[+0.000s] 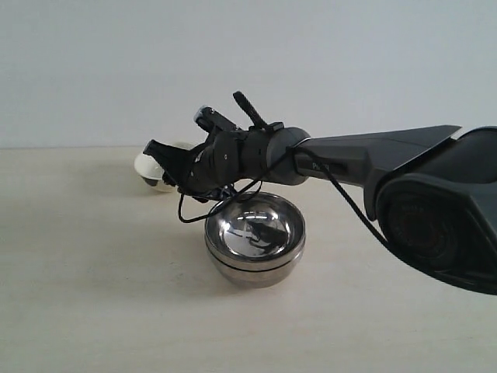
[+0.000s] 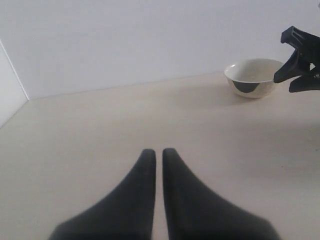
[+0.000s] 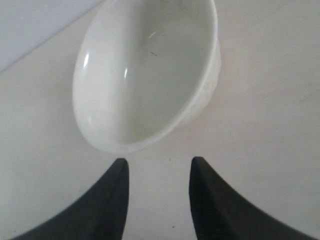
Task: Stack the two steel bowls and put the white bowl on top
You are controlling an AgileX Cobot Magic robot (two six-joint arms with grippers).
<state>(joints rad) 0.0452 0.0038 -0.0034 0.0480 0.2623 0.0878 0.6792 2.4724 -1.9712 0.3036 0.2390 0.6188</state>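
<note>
Exterior view: the steel bowls (image 1: 255, 260) sit nested as one stack, with a seam line around the side, on the table (image 1: 93, 295). The stack is near the white bowl (image 1: 152, 168), on its camera side and to the right. The right gripper (image 1: 165, 165) reaches across above the stack and ends right at the white bowl, level with its rim. Its jaws are spread and nothing is in them. The left gripper is not seen here.

Left wrist view: the left gripper (image 2: 158, 161) is well apart from the white bowl (image 2: 252, 78). Its fingers are pressed nearly together with only a thin slit between them, and they hold nothing. The right gripper (image 2: 283, 58) is just beside the bowl's rim, jaws apart.

Right wrist view: the right gripper (image 3: 158, 169) is parted and empty. The white bowl (image 3: 145, 75) lies just beyond its tips, apart from them, upright and with its inside bare.

Handling, as a judgement: the white bowl is glazed ceramic, so stiff, slippery and likely to chip. It probably weighs little. The best hold is on the near rim wall, one finger inside and one outside, squeezed firmly. It should be set down gently, since ceramic on slick steel may skid or clink.
</note>
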